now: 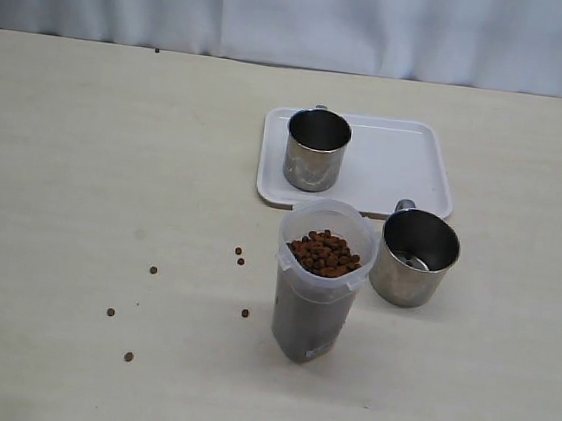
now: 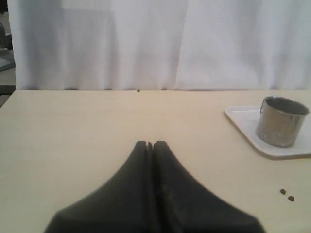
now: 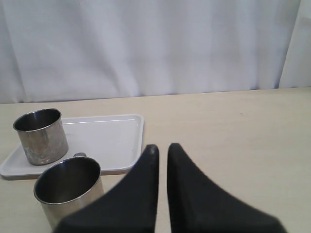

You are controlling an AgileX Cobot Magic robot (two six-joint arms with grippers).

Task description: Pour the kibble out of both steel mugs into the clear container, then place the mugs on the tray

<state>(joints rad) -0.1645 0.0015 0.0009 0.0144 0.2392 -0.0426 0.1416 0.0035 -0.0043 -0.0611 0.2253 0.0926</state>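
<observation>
A tall translucent plastic canister (image 1: 318, 305) stands on the pale table (image 1: 84, 170), full of dark-brown kibble pellets (image 1: 325, 254). One shiny steel mug (image 1: 316, 150) sits on the flat white tray (image 1: 406, 168). The other steel mug (image 1: 414, 257) stands off it, just beside the canister. A few stray pellets (image 1: 153, 270) dot the table. The left gripper (image 2: 149, 144) and the right gripper (image 3: 162, 148) are pressed together, empty.

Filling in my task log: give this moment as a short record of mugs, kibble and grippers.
first mug: upright on the tray
second mug: upright on the table beside the tray, looks empty
clear container: upright, kibble near the rim
loose pellets: scattered on the table
left gripper: shut, holding nothing
right gripper: shut, holding nothing
</observation>
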